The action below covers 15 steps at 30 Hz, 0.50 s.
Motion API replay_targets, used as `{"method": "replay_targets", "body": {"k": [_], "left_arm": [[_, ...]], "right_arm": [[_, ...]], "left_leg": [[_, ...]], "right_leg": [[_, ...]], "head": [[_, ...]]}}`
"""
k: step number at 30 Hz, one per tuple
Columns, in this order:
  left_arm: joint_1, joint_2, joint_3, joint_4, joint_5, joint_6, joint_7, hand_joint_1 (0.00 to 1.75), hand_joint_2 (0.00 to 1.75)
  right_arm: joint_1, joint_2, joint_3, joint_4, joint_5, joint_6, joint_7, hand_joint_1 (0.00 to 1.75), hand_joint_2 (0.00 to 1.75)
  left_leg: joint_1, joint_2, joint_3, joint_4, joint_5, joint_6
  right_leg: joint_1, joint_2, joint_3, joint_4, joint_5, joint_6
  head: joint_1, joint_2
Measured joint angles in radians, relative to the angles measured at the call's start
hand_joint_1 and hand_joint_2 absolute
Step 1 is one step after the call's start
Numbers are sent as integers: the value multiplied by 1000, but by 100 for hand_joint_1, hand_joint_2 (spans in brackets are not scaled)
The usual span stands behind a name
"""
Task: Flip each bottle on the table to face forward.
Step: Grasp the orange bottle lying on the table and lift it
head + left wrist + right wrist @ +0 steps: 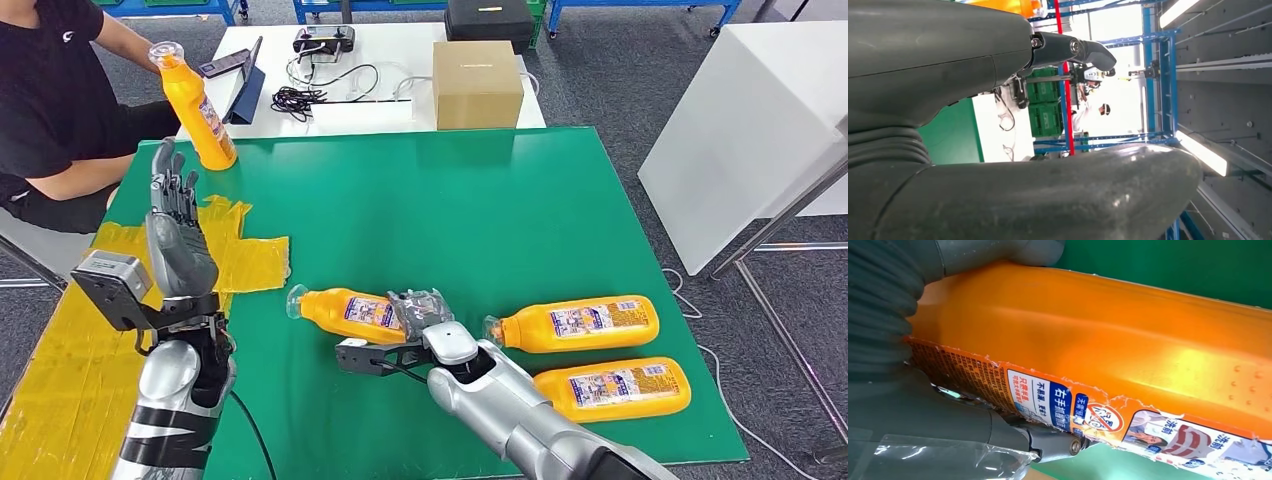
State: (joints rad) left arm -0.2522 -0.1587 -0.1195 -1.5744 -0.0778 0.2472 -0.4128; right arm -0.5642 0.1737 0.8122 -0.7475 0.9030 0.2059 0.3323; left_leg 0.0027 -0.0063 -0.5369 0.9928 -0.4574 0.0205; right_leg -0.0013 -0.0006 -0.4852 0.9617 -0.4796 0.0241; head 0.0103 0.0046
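gripped on its side near the front of the green table: orange bottle, right hand wrapped around its base end, fingers closed across the torn label. just beside, two more bottles lying flat. far left corner, upright bottle held by a person. left hand raised over yellow tape, fingers straight and apart, holding nothing.

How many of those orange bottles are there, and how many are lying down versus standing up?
Lying on the green table: 3, namely the bottle under the right hand, the middle bottle and the nearest bottle.
Upright: 1, the bottle a person holds at the far corner.
Total: 4 orange bottles.
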Motion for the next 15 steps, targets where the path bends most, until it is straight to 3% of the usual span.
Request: {"method": "replay_targets", "body": {"k": [9,15], "left_arm": [[-4,0,0,10,9,-3,2,0,0],[13,32,27,28,132,-72,0,0,0]], "right_arm": [[0,-1,-3,4,-22,-20,0,175,175],[19,8,-61,-14,-154,-208,-45,175,175]], "left_leg": [[0,0,0,0,0,0],[0,0,-2,0,0,0]], "right_leg": [[0,0,0,0,0,0],[0,1,0,1,0,0]], "head": [[0,0],[0,0]]}}
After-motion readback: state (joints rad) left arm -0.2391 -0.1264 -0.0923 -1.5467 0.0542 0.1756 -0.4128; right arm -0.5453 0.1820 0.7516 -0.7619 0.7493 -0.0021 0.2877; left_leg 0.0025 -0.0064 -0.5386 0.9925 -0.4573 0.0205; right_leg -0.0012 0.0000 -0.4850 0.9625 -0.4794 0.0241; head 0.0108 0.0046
